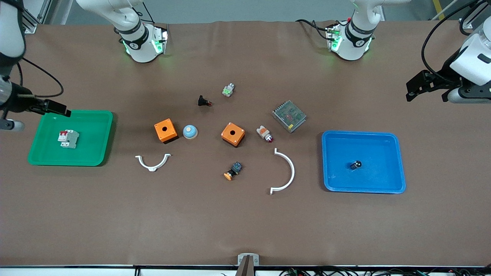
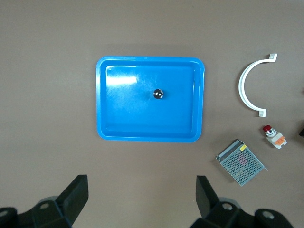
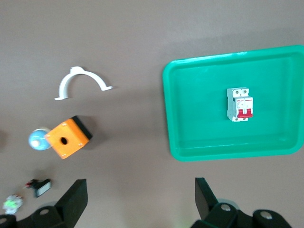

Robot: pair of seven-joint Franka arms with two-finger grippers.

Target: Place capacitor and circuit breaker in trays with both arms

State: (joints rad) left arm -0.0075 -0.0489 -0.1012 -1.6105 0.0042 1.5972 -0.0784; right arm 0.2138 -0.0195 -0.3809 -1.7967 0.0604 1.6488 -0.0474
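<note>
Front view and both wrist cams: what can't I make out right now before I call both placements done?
- Capacitor in the blue tray: too small in the front and left wrist views to tell upright from lying.
- Circuit breaker in the green tray: toggle position too small to read.
- Right gripper: arm cut off by the front view's edge.
- Left gripper: fingertips blend together in the front view.

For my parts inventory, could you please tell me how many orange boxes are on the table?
2. One orange box lies beside the blue dome button; the other orange box lies beside the indicator lamp. None seems hidden.
</note>
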